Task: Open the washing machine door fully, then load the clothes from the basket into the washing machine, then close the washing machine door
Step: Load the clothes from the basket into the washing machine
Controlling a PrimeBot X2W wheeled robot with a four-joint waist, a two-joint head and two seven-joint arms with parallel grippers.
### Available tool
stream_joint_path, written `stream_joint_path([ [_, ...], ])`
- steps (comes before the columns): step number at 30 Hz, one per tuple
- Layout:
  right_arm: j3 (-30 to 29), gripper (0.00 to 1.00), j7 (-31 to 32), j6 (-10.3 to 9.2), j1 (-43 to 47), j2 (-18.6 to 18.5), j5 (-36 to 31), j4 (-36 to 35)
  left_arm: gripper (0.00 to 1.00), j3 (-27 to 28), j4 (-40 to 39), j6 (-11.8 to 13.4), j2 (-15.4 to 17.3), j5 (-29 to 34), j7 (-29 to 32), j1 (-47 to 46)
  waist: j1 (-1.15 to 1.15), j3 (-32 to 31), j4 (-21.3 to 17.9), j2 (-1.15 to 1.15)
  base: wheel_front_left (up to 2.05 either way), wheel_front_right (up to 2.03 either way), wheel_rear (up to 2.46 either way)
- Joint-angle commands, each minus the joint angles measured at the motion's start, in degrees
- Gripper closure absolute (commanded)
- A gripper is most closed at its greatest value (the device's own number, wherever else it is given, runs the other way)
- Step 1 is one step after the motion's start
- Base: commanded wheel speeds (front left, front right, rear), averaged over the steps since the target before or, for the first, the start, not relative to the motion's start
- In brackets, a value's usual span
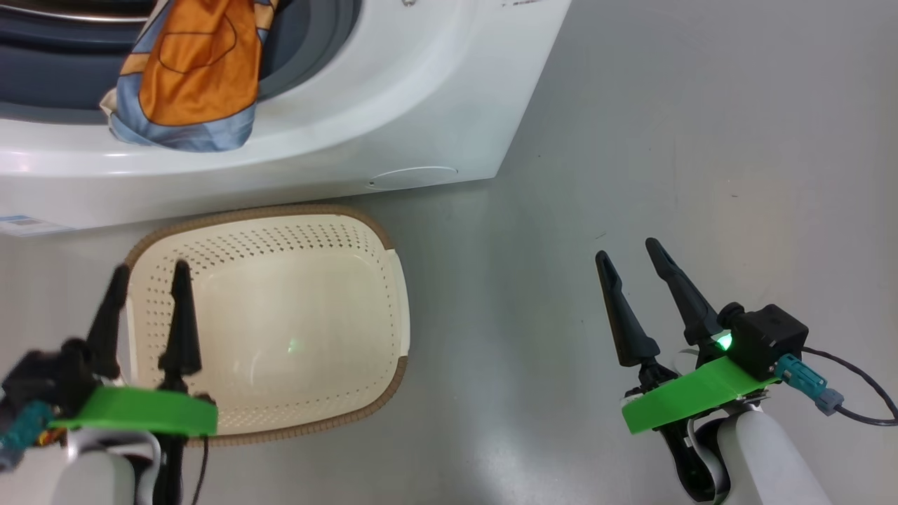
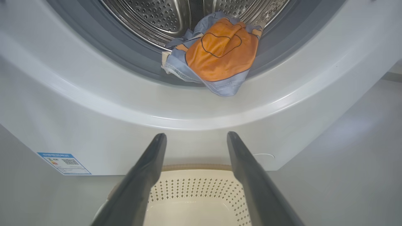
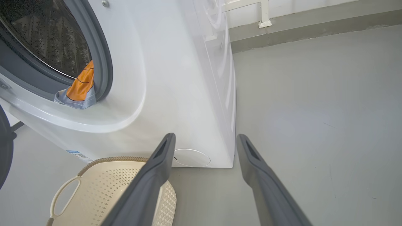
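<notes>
the clothes [image 1: 186, 77] drape over the mouth of the washing machine [image 1: 393, 105] (partly outside); the basket [image 1: 280, 238] sits just before it; left pincer [image 1: 151, 268] and right pincer [image 1: 627, 249] hover before it, spread, holding nothing.

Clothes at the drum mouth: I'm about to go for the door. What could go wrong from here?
1. The clothes drape over the grey gasket and hang out over the front lip of the washing machine; shutting it now would likely pinch them or stop it latching.
2. Hanging that far out, they might slide off toward the basket or the floor. Pushing them deeper into the drum first seems safer.
</notes>
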Motion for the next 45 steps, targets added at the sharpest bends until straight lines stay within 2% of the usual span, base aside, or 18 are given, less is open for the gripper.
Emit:
stream_joint_path([
  [1, 1.5, 0.0, -0.3, 0.09, 1.1, 0.3, -0.1, -1.0, 0.0, 1.3, -0.4, -0.1, 2.3, -0.2, -0.2, -2.3, 0.0, 0.1, -0.2, 0.0, 0.0, 0.0, 0.0],
  [19, 2.3, 0.0, -0.3, 0.09, 1.1, 0.3, 1.3, -1.1, 0.0, -5.5, 10.4, -0.1, 8.4, -1.4, 2.2, -22.0, 0.0, 1.2, -2.2, 0.0, 0.0, 0.0, 0.0],
  [28, 2.5, 0.0, -0.3, 0.09, 0.7, 0.3, 1.7, -0.9, 0.0, -9.5, 18.6, -0.1, 11.2, -2.2, 10.1, -32.9, 0.0, 1.9, -2.6, 0.0, 0.0, 0.0, 0.0],
  [34, 3.0, 0.0, -0.3, 0.09, 0.7, 0.3, 2.2, -0.9, 0.0, -12.1, 24.8, -0.1, 11.7, -4.1, 19.0, -38.6, 0.0, 2.4, -3.2, 0.0, 0.0, 0.0, 0.0],
  [45, 4.0, 0.0, -0.3, 0.09, 0.6, 0.3, 2.9, -1.1, 0.0, -14.4, 33.2, 0.0, 13.2, -4.4, 28.1, -46.5, 0.0, 3.7, -4.1, 0.0, 0.0, 0.0, 0.0],
])
